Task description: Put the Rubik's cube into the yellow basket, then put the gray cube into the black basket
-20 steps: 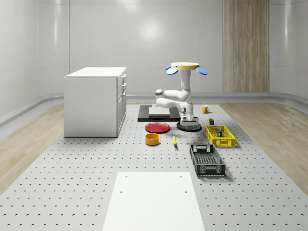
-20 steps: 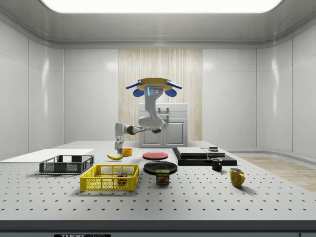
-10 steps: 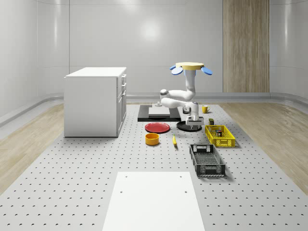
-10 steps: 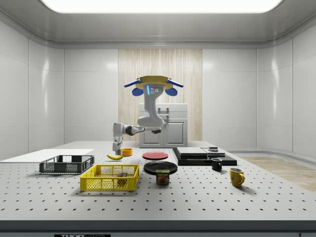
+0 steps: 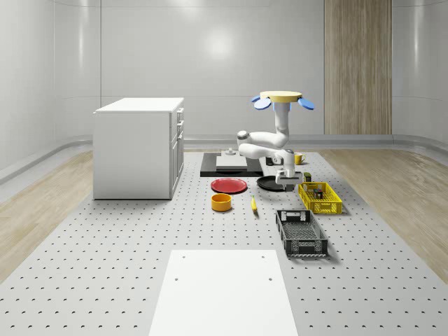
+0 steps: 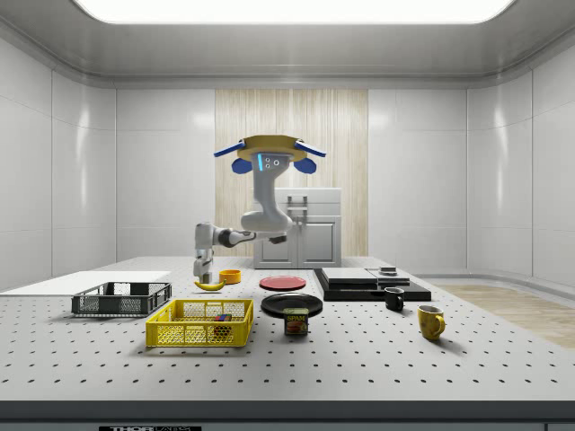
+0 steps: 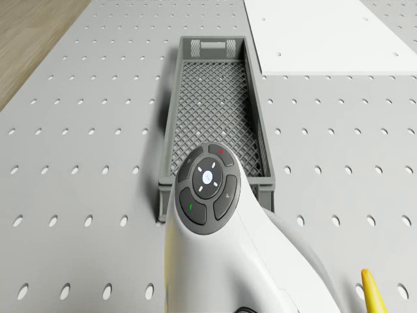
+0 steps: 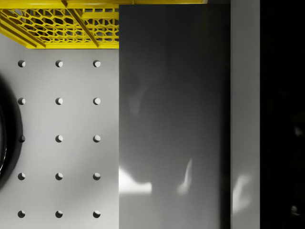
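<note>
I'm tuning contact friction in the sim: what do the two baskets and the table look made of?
Yellow basket: likely moulded plastic, its walls an open honeycomb lattice, slightly shiny.
Black basket: probably plastic too, matte dark grey with a fine diamond mesh.
Table: looks like matte grey metal, drilled with a regular grid of holes.

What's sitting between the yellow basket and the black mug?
In the side view, a Spam can stands on the table between the yellow basket and the black mug.

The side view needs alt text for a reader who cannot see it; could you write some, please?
The drone hovers above the table, its arm lowering the gripper behind the yellow basket, with the black basket toward the side view's left.
</note>
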You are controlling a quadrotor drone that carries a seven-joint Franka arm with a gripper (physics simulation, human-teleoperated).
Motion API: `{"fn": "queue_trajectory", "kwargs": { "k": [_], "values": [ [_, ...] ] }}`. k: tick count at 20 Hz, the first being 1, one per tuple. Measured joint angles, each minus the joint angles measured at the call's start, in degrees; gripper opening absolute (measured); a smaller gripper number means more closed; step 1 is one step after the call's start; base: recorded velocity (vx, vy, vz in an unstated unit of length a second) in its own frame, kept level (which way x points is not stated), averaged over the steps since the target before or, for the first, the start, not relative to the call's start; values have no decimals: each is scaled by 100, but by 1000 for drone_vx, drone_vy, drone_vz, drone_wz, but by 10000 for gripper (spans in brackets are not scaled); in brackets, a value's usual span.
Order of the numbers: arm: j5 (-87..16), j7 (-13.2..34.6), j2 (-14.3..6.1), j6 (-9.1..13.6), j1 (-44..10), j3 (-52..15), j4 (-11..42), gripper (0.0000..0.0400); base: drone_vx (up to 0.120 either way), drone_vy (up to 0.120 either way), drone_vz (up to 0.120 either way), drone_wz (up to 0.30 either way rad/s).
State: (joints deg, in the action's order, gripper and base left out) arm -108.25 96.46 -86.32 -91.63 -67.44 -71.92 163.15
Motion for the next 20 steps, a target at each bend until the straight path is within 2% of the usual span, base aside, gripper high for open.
{"fn": "queue_trajectory", "kwargs": {
  "k": [20],
  "values": [
    [13, 8, -30, -28, -10, -5, -2, 250, 120, 0, 0, 0]
  ]
}}
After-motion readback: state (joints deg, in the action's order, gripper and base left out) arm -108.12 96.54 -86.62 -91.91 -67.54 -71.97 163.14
